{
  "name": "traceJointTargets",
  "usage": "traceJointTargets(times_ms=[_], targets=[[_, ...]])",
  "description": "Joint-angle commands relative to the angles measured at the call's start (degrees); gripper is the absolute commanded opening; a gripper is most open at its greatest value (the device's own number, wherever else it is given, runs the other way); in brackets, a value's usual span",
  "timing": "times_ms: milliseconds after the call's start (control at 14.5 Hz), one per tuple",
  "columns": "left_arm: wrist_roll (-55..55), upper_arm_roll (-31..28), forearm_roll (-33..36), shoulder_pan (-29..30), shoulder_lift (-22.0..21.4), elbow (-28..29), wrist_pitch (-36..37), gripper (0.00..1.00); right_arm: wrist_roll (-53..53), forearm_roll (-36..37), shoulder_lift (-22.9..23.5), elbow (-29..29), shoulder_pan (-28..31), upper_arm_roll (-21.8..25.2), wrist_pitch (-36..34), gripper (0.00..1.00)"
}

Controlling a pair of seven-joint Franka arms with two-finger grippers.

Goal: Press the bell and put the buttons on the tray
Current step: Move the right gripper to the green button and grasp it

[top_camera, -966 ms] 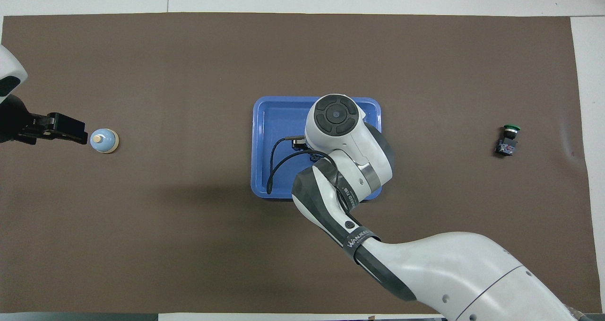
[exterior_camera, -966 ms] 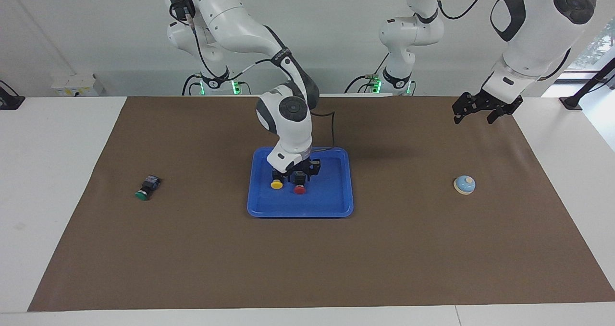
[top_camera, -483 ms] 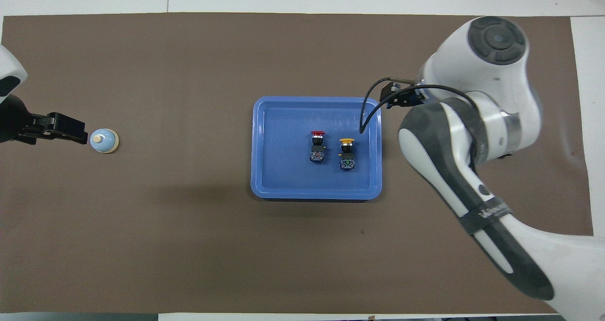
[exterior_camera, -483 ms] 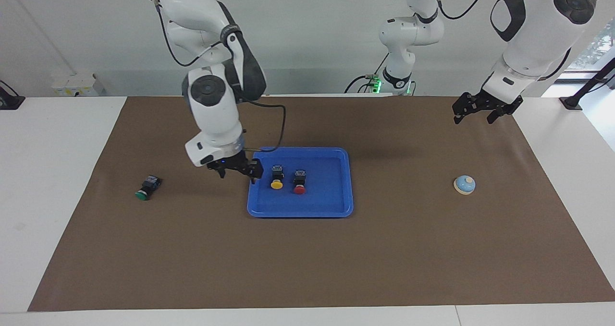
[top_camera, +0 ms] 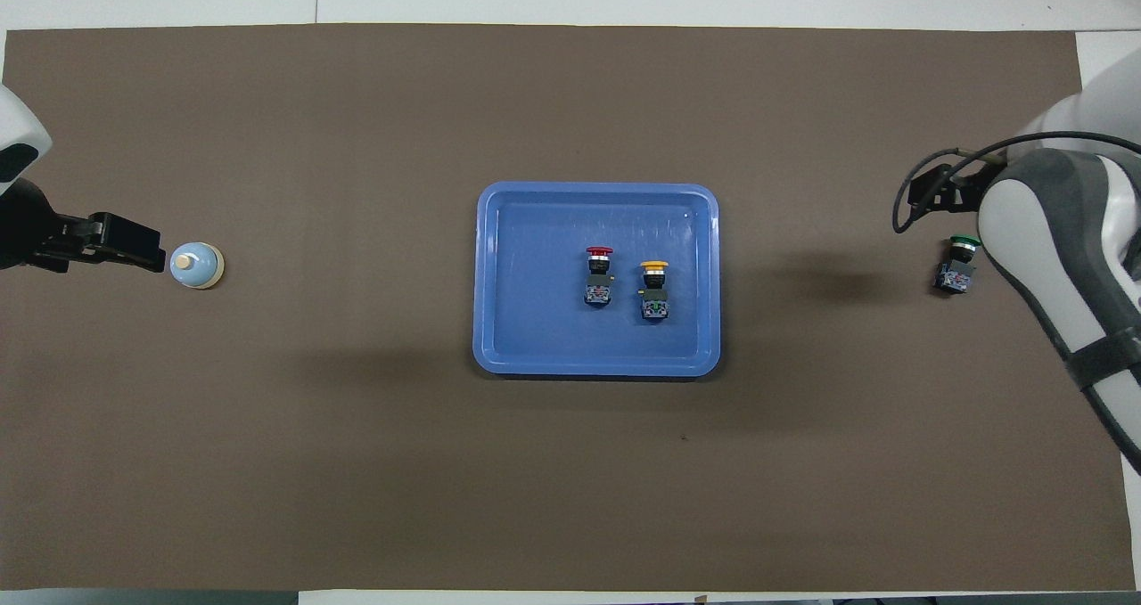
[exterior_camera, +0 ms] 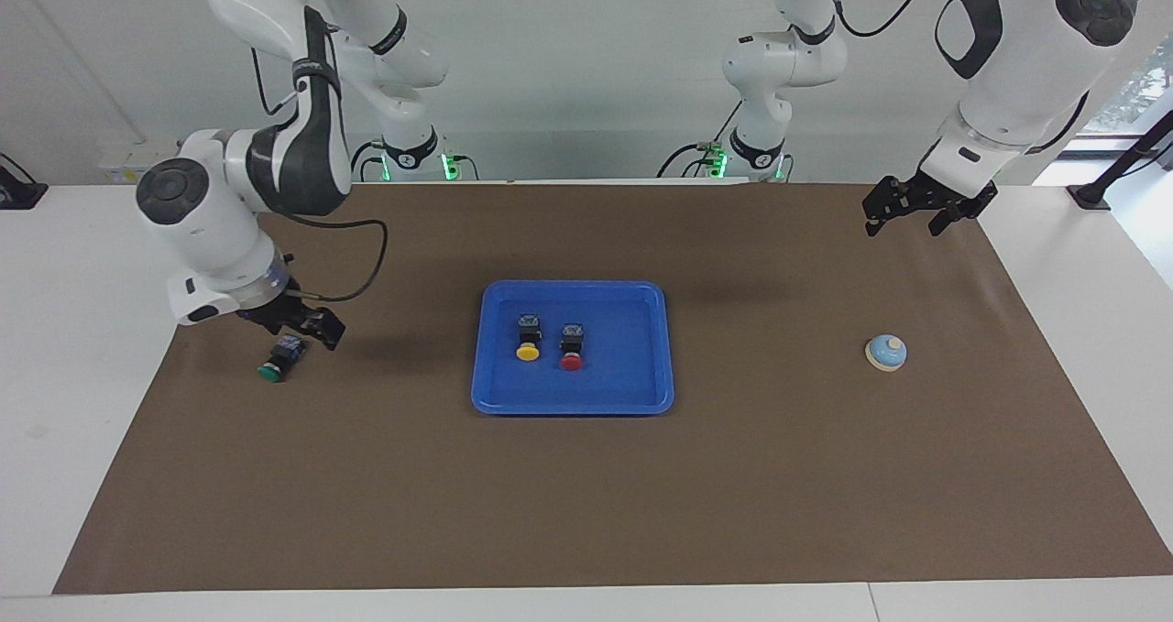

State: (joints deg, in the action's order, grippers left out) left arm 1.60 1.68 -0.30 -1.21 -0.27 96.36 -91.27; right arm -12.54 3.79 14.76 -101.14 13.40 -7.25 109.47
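1. Since 0.5 s ago the right gripper [exterior_camera: 295, 321] has swung off the tray's edge twd the right arm's end of the table; it now hangs just over the green-capped push-button switch w/ black blocky body [exterior_camera: 278, 358]. Nothing is held; the fingers look apart, not closed on anything.
2. Green button lies on its side on the brown paper table cover [exterior_camera: 586, 494], well apart from the tray, unmoved vs. earlier frames. Overhead view: same button [top_camera: 957, 264] sits beside the right arm's wrist, partly under it; gripper itself is in view there at the arm's edge.
3. Flat rect. bright-blue plastic tray w/ raised rim [exterior_camera: 641, 393] sits mid-table. Two switches rest in it, side by side, near but not touching: yellow-capped one [exterior_camera: 527, 338] twd the right arm's end, red-capped one [exterior_camera: 571, 346] twd the left arm's end. Caps point away from the robots. Both unchanged since 0.5 s ago.
4. Small light-blue dome bell w/ cream base rim and knob [exterior_camera: 885, 353] stands on the cover at the left arm's end, same spot.
5. Left gripper [exterior_camera: 924, 208] waits in the air over the cover near the bell, fingers spread, empty; no change.
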Motion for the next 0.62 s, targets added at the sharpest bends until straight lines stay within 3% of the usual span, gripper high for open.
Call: traceJointTargets(times_ms=[0,345,552], targets=[[-0.28,-0.36,-0.4,-0.2,-0.61,0.41,-0.13,1.0,6.1,0.43,-4.65,-10.71,5.75,-0.75,8.09,1.0],[-0.28,-0.36,-0.4,-0.2,-0.61,0.41,-0.13,1.0,8.92,0.43,-7.64,-26.54,9.27,-0.83,29.97,1.0],[-0.28,-0.36,-0.31,-0.2,-0.61,0.41,-0.13,1.0,9.37,0.26,-5.81,-29.11,9.46,-0.84,35.81,1.0]])
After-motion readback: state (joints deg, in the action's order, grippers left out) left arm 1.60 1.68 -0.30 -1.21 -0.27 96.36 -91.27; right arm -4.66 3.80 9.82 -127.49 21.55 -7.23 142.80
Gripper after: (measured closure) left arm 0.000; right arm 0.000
